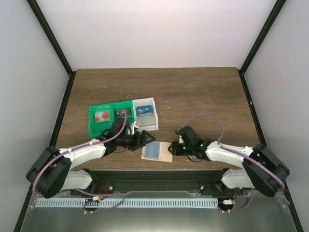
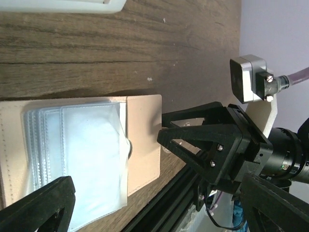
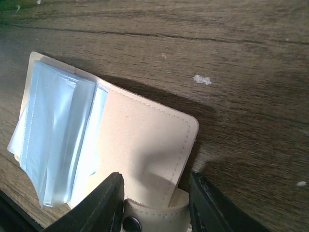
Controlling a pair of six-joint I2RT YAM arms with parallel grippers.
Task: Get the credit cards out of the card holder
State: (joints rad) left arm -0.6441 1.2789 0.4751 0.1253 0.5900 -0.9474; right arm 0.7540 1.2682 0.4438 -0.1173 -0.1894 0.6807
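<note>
The card holder (image 1: pixel 166 153) lies open near the table's front edge, tan with clear blue-grey sleeves (image 2: pixel 91 154) fanned out. My right gripper (image 3: pixel 157 208) is part open around its snap strap (image 3: pixel 154 215), which bows between the fingers at the holder's right end. Just left of the holder (image 2: pixel 142 140), my left gripper (image 1: pixel 143 139) hangs wide open with nothing in it. A bright blue credit card (image 1: pixel 144 110) lies in the translucent white box. A pale card with red circles (image 1: pixel 101 116) lies in the green tray.
The green compartment tray (image 1: pixel 91 126) and the white box (image 1: pixel 153 121) stand side by side behind the left gripper. The black frame rail (image 1: pixel 154 176) runs right below the holder. Bare wood stretches to the right and back.
</note>
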